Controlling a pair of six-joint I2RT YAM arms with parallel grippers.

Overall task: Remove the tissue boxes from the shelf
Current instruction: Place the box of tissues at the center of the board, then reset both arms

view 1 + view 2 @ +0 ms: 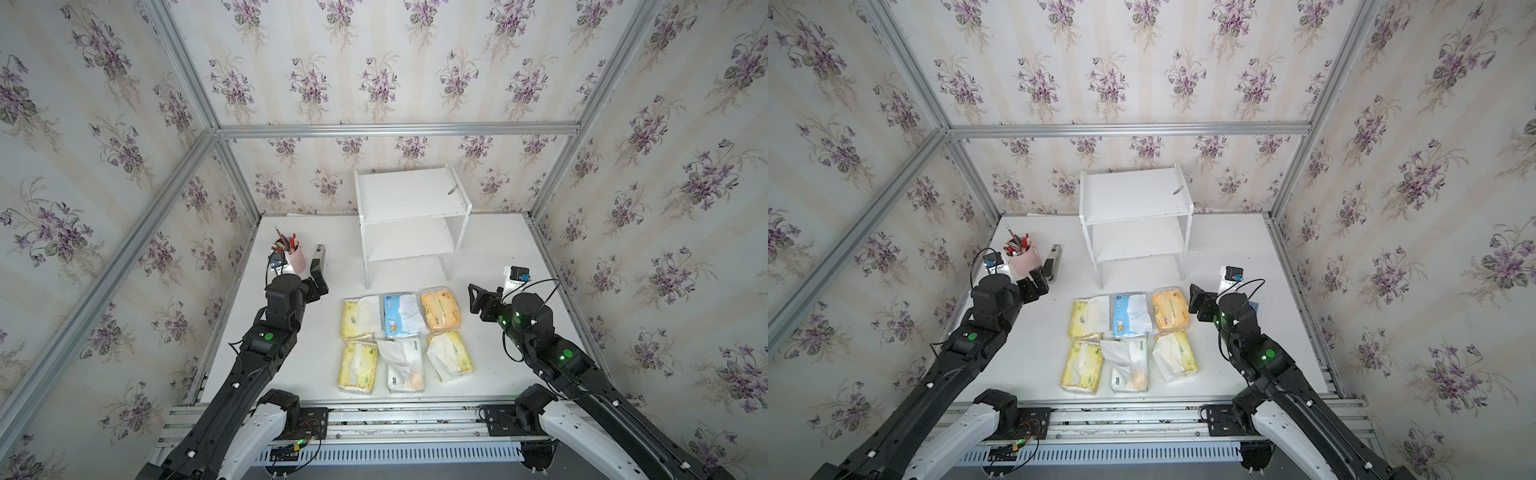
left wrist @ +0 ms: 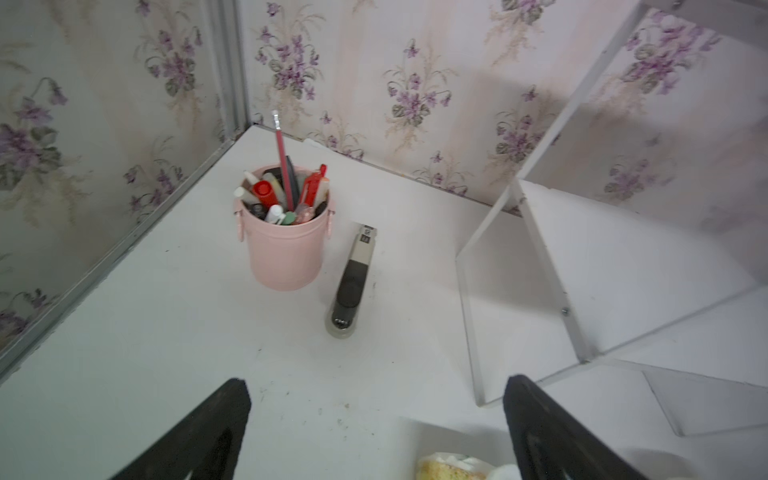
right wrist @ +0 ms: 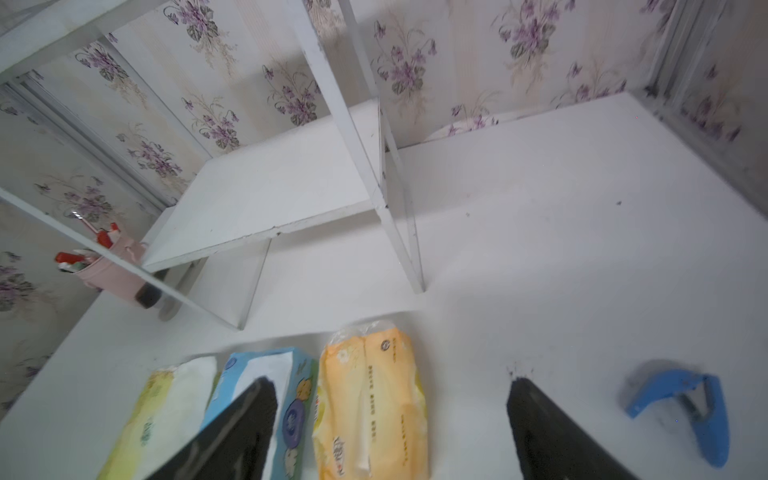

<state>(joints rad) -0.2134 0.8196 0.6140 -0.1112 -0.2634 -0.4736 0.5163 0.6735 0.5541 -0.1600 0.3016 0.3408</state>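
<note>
White shelf (image 1: 409, 195) stands at the upper middle of both top views. The six tissue boxes (image 1: 401, 316) lie below it at frame centre, in two rows of three on the desk (image 1: 498, 249). The left fingers (image 2: 199, 432) are spread wide and empty near the pink pen cup (image 2: 284, 253), the right fingers (image 3: 552, 436) equally wide just beside the orange pack (image 3: 370, 407).
</note>
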